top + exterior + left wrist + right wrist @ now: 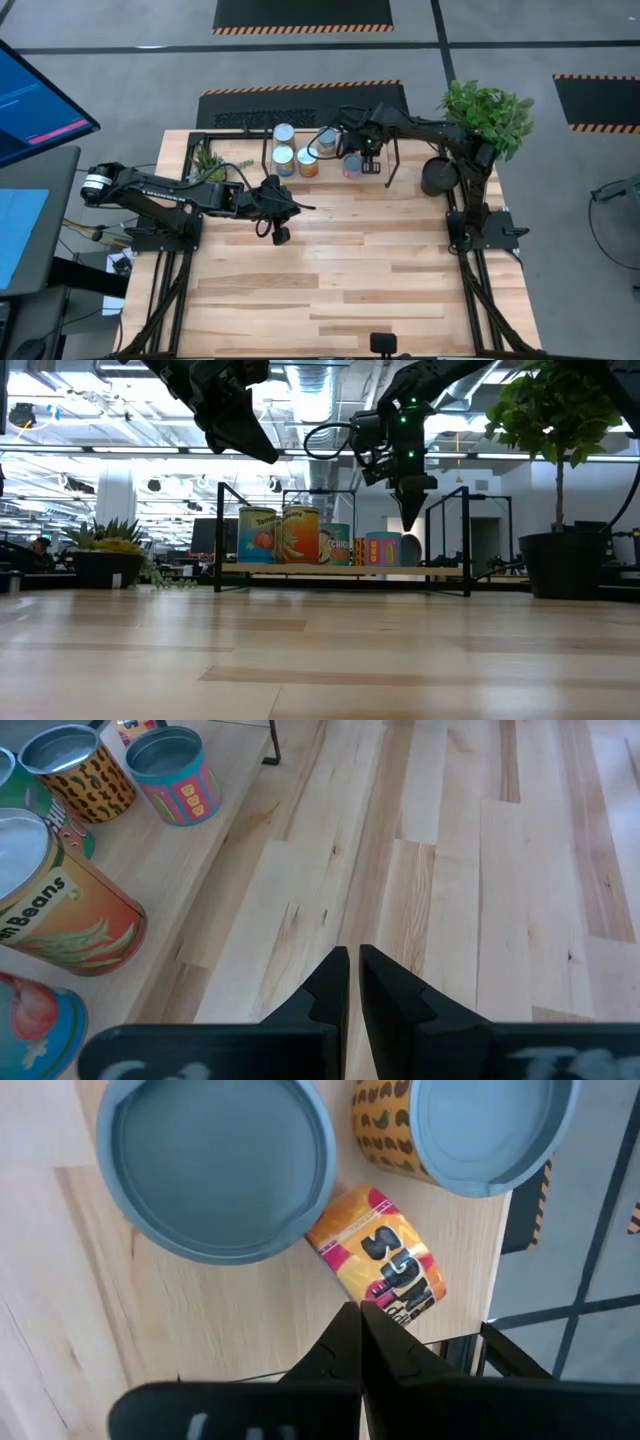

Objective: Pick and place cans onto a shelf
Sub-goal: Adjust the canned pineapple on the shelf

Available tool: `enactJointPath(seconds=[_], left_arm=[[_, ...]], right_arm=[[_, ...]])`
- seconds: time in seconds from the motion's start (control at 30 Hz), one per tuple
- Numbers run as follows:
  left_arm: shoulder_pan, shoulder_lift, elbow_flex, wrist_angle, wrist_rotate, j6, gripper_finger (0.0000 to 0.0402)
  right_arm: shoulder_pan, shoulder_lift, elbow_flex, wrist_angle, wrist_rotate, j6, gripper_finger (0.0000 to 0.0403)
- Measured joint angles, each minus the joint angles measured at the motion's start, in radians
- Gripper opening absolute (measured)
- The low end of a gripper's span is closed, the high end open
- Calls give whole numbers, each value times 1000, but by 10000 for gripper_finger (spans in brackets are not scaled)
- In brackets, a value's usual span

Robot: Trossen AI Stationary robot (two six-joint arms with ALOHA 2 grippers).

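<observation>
- The near half of the desk [350, 290] is lying bare; no can is showing anywhere on it.
- The left pincer [283, 208] is hanging above mid-desk, just near of the shelf, clenched on nothing; the left wrist view shows its fingers [335, 982] pressed together over bare planks. Judging by that, this arm is waiting clear of the other one.
- The shelf [340, 569] is standing along the far edge of the desk, and the cans [284, 157] are bunched on it, upright, tops showing from above.
- In the low view they are forming a tight row, labels facing near, probably packed close to save room.
- One small orange can [385, 1270] is lying on its side at the shelf's right end, beside two upright cans; it looks tipped rather than set.
- The right pincer [362, 140] is hovering over that right end, clenched and empty, tips pointing down at the lying can.
- My guess: placing is nearly done, and that can may need righting.
- A potted plant [485, 115] is standing at the far right corner, apart from the work.
</observation>
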Motion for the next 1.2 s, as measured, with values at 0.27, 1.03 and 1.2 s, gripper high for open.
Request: enactJointPath(seconds=[0.27,1.03,1.2], left_arm=[[-2,0,0,0,0,0,15],[-22,0,0,-23,-4,-5,15],[-22,0,0,-23,-6,-5,15]], right_arm=[[0,0,0,3,7,19,10],[21,39,2,-35,66,107,10],[50,46,-3,-115,19,152,10]])
